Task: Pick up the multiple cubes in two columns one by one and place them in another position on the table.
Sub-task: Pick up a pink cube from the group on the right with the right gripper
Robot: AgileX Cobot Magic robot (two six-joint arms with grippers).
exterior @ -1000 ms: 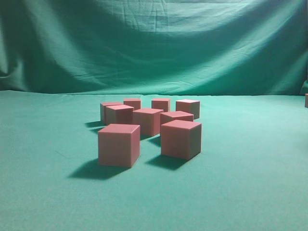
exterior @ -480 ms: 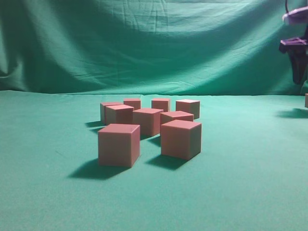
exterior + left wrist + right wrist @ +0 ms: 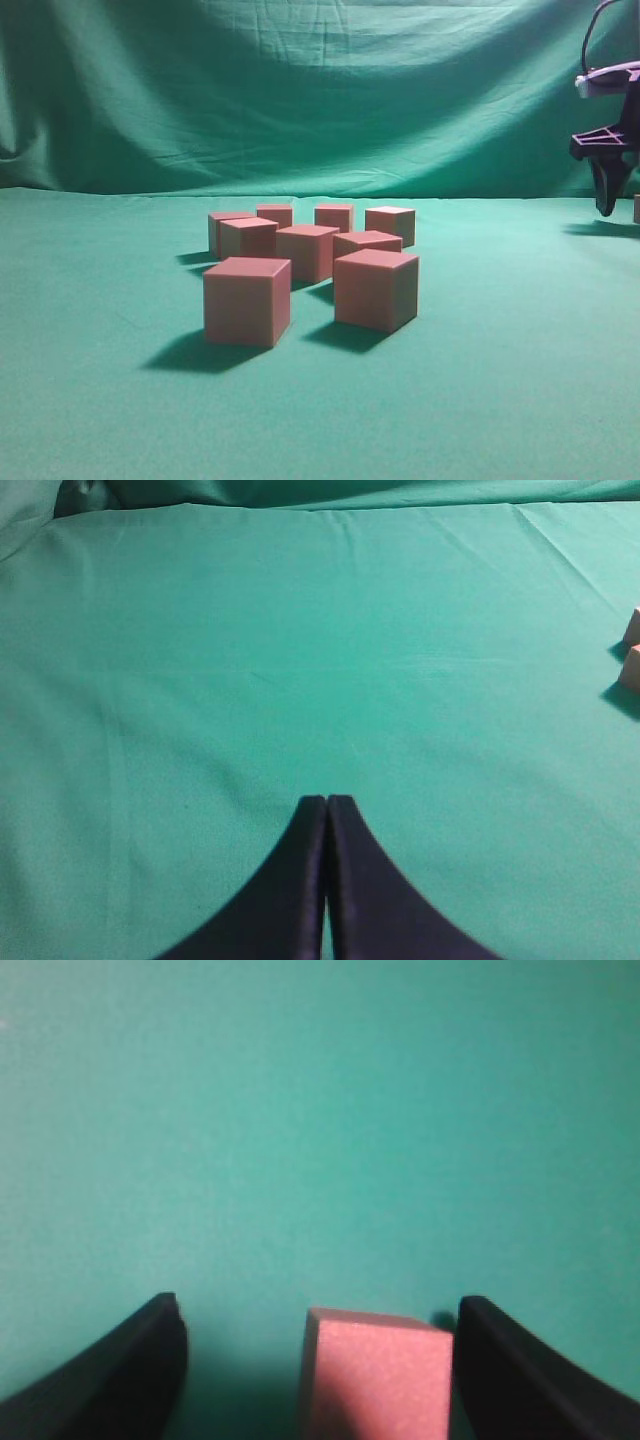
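Several pink cubes stand in a loose cluster mid-table in the exterior view, the nearest two at the front left [image 3: 246,300] and front right [image 3: 375,288]. Another cube [image 3: 636,208] shows as a sliver at the right edge. My right gripper [image 3: 606,203] hangs low beside it. In the right wrist view this gripper [image 3: 320,1301] is open, with a cube [image 3: 375,1375] between the jaws, close to the right finger [image 3: 520,1380] and well apart from the left one. My left gripper [image 3: 326,800] is shut and empty over bare cloth; two cubes [image 3: 631,668] peek in at that view's right edge.
The teal-green table [image 3: 500,400] spreads wide around the cluster. A draped green curtain [image 3: 300,90] closes off the back. The right arm's body [image 3: 610,80] hangs at the upper right edge.
The right arm came into the exterior view from the upper right and lowered toward the table beside the cube at the right edge. The clustered cubes did not move.
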